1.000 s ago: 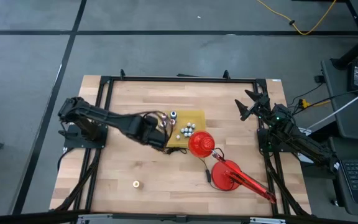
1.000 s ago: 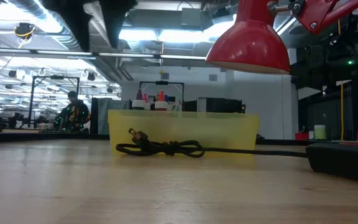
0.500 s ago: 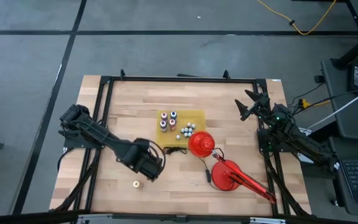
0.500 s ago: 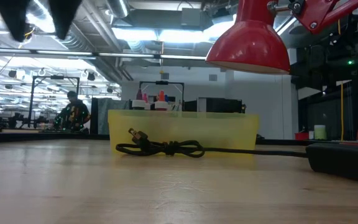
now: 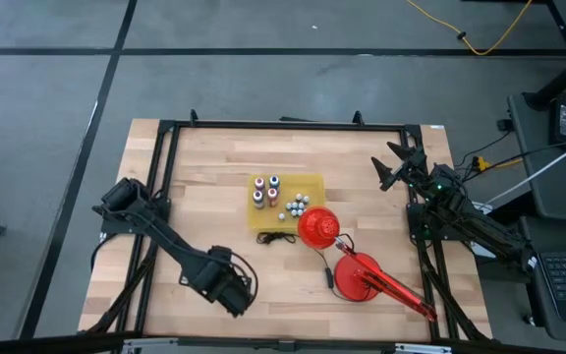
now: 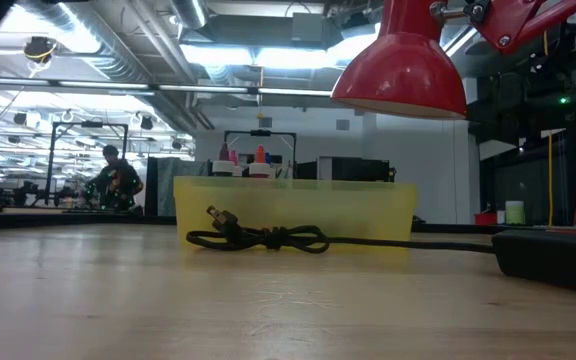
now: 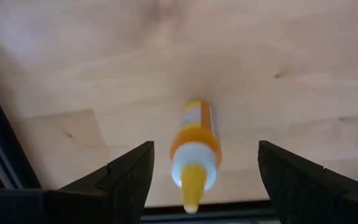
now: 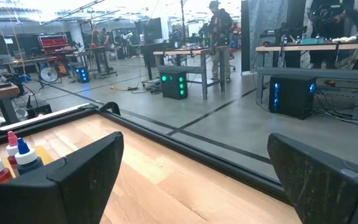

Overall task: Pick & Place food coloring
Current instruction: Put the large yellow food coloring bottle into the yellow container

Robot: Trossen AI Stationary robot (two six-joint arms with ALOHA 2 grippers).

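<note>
- Wooden counter point(image 5: 195, 197) seen from above, dark frame around its edges.
- Yellow tray point(image 5: 308, 184) near centre; four bottles point(image 5: 264, 190) upright in its 9 o'clock half, small pale balls point(image 5: 296, 206) at its 4 o'clock side.
- Same bottles' coloured tops point(image 6: 240, 156) peeking over the tray wall in the low view.
- Fifth bottle point(image 7: 195, 146), orange and yellow top, standing on bare wood, well apart from the tray toward 7 o'clock.
- Left jaws point(image 7: 204, 180) hovering directly above that bottle, spread wide on either side, not touching it.
- Left arm point(image 5: 170, 244) reaching down to the counter's 7 o'clock corner.
- Red lamp point(image 5: 317, 228) just beside the tray at 5 o'clock, black cord point(image 6: 268, 239) coiled against the tray.
- Right jaws point(image 5: 393, 163) spread, empty, parked at the counter's 3 o'clock edge.
- Person point(image 6: 111, 180) far off in the room behind.
</note>
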